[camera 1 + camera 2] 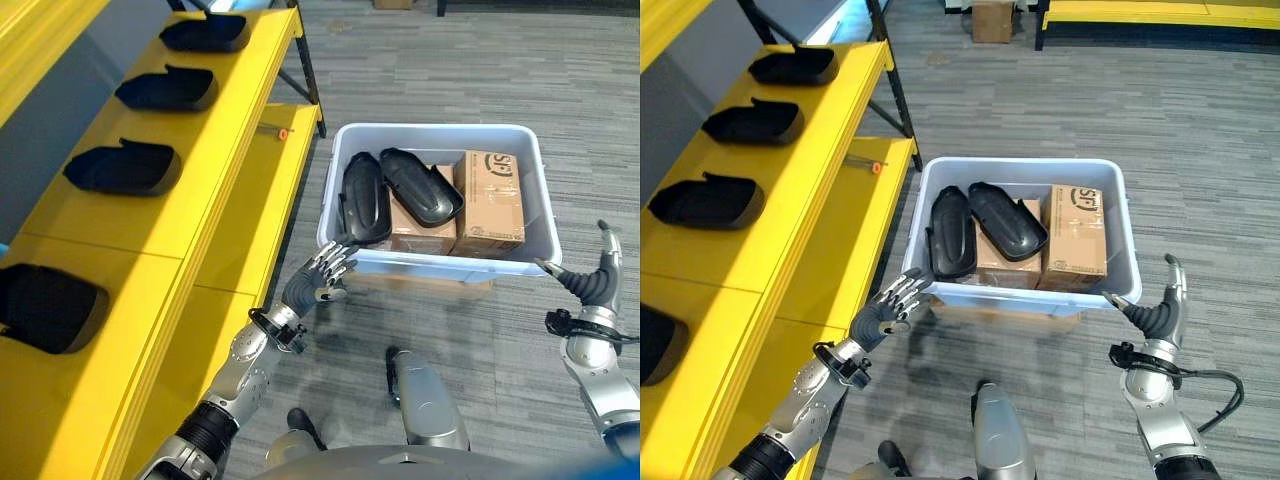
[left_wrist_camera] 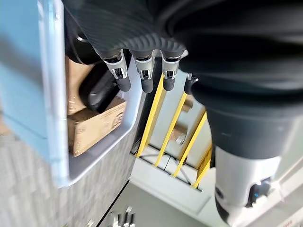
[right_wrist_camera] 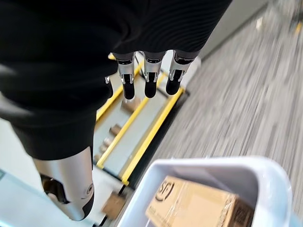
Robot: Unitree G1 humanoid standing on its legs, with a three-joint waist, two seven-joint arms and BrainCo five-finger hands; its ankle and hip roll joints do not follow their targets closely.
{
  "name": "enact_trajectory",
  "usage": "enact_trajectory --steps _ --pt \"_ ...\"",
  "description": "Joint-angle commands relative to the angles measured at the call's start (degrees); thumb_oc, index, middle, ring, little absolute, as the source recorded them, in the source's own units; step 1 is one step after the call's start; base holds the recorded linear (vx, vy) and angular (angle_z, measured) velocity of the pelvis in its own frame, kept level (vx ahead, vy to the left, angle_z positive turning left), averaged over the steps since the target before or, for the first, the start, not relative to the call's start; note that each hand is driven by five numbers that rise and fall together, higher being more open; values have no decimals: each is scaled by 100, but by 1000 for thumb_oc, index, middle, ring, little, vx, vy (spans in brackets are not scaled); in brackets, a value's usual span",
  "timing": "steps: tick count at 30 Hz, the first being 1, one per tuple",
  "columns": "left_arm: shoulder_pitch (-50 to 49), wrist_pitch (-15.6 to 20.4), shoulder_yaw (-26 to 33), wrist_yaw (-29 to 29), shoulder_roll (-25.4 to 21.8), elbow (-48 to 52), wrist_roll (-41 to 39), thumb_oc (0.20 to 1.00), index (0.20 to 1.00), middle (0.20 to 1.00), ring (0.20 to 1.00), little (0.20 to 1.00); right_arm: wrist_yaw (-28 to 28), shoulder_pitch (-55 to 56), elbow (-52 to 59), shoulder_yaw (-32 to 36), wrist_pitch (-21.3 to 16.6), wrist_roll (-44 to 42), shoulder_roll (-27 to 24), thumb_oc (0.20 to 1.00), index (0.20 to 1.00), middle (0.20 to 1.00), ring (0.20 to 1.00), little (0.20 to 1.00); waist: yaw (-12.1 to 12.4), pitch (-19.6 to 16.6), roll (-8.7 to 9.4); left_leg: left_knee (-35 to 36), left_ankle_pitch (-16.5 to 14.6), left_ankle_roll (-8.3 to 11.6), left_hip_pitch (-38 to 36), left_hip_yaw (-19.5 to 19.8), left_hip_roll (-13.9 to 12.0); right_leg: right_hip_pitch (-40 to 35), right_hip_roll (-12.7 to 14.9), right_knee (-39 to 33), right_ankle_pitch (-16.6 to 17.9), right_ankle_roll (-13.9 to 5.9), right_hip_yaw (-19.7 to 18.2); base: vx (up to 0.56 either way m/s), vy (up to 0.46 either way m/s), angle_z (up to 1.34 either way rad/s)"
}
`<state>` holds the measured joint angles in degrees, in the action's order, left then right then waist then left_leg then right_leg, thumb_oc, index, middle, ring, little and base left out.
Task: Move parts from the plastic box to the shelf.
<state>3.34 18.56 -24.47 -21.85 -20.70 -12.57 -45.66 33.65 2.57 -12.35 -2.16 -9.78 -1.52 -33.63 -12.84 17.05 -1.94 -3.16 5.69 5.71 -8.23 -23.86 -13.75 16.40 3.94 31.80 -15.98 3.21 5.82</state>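
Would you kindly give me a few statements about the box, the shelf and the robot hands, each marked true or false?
1. Two black parts lie in the plastic box. True.
2. The left robot hand grips a black part. False: it is open and empty, at the box's near left corner.
3. Cardboard boxes sit inside the plastic box. True.
4. The yellow shelf holds nothing. False: several black parts rest on it in a row.
5. The right robot hand is inside the box. False: it is outside, by the near right corner, fingers straight.
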Motion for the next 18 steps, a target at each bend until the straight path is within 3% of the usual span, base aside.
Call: enact_trajectory --steps 1,2,3,4,5,7,9,10,14,18 --pt "-203 239 154 169 248 80 32 1000 1000 1000 1000 1000 -239 84 323 -225 -340 5 43 1000 1000 1000 1000 1000 -169 -274 226 -1025 94 159 256 294 -301 -1401 -35 -2212 1087 -136 139 56 -112 -17" --pt "-207 252 162 197 260 83 19 1000 1000 1000 1000 1000 -291 82 344 -271 -347 27 74 1000 1000 1000 1000 1000 -149 -273 229 -1093 25 125 306 404 -233 -1408 -47 -2231 1105 -143 90 73 -131 -5" --pt "-251 203 246 383 283 196 10 1000 1000 1000 1000 1000 -481 65 394 -443 -372 40 182 1000 1000 1000 1000 1000 3 -238 247 -1156 -188 -158 620 850 222 -1411 -86 -2339 1284 -171 -165 90 -96 -11" --pt "-280 159 318 401 271 237 30 1000 1000 1000 1000 1000 -567 76 422 -517 -367 50 236 1000 1000 1000 1000 1000 94 -197 266 -1119 -332 -281 832 1025 469 -1495 -116 -2427 1332 -225 -320 119 -76 -37" --pt "-314 80 412 308 265 225 126 1000 1000 1000 1000 1000 -564 116 489 -600 -344 35 288 1000 1000 1000 1000 1000 188 -161 286 -914 -225 -263 1167 955 557 -1643 -157 -2583 1372 -266 -394 117 -11 -111" --pt "-319 8 417 222 213 189 308 1000 1000 1000 1000 1000 -533 289 667 -588 -303 -87 285 1000 1000 1000 1000 1000 210 -121 253 -504 154 -136 1531 568 435 -1879 -144 -2698 1324 -287 -178 155 74 -103" --pt "-411 -43 444 158 158 148 240 1000 1000 1000 1000 1000 -546 388 661 -650 -361 -119 276 1000 1000 1000 1000 1000 293 -61 247 -382 423 -82 1794 766 366 -2012 -125 -2620 1238 -267 -183 222 154 25" --pt "-535 83 515 183 103 39 312 1000 1000 1000 1000 1000 -658 286 542 -818 -461 -113 288 1000 1000 1000 1000 1000 448 -22 230 -331 257 -163 1808 1216 499 -2062 -115 -2473 1115 -283 -342 282 271 -41" --pt "-704 233 603 107 102 -121 338 1000 1000 1000 1000 1000 -818 172 558 -993 -455 -194 323 1000 1000 1000 1000 1000 592 -102 168 -28 -163 -318 1314 1289 694 -2096 -110 -2403 1002 -341 -291 193 230 -119" --pt "-765 287 621 13 82 -228 357 1000 1000 1000 1000 1000 -812 86 618 -1126 -419 -185 443 1000 1000 1000 1000 1000 684 -216 158 333 -282 -412 939 1320 876 -1992 -104 -2480 1093 -418 -139 103 126 12"
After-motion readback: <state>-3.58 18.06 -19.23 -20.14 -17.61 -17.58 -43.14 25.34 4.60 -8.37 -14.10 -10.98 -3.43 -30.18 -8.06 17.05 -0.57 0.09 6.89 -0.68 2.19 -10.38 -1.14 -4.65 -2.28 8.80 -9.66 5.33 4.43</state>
